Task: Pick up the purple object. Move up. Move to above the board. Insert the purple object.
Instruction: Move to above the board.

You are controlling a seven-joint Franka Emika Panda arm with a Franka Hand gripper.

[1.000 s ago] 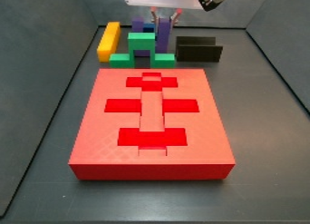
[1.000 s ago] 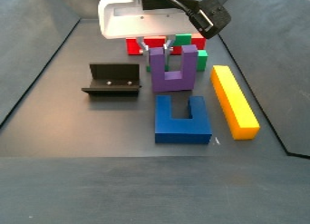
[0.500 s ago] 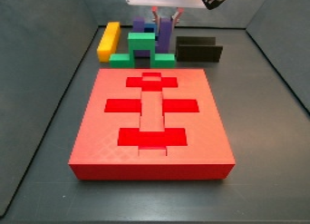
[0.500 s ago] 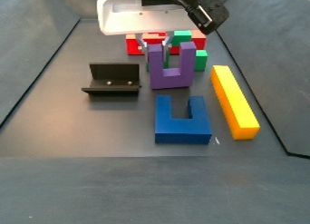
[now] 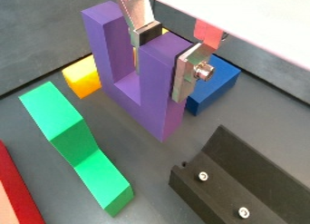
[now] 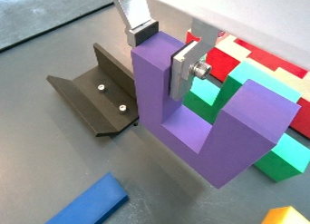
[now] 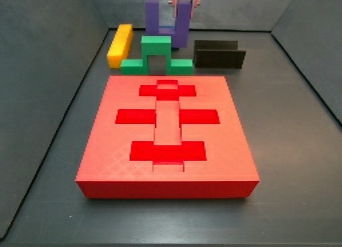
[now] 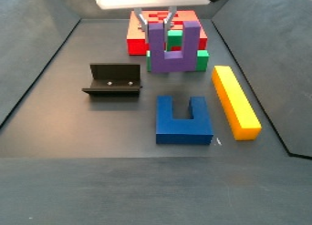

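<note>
In a wrist view the gripper [image 5: 165, 48] has its silver fingers [image 5: 191, 66] pinched on one prong of the purple object [image 5: 140, 66], whose second prong stands just beside them; the green block [image 5: 80, 148] and the fixture [image 5: 246, 183] lie below, apart from it. In a wrist view from the opposite side, the same clamped prong sits between the fingers [image 6: 186, 69], with the base bar hanging beneath. In a side view the purple object [image 7: 168, 18] appears clear of the floor, behind the board [image 7: 167, 132]. In a side view it [image 8: 174, 50] hangs above the blue block [image 8: 184, 119]. Grasping looks done, lifting under way; carrying over the board and inserting remain.
</note>
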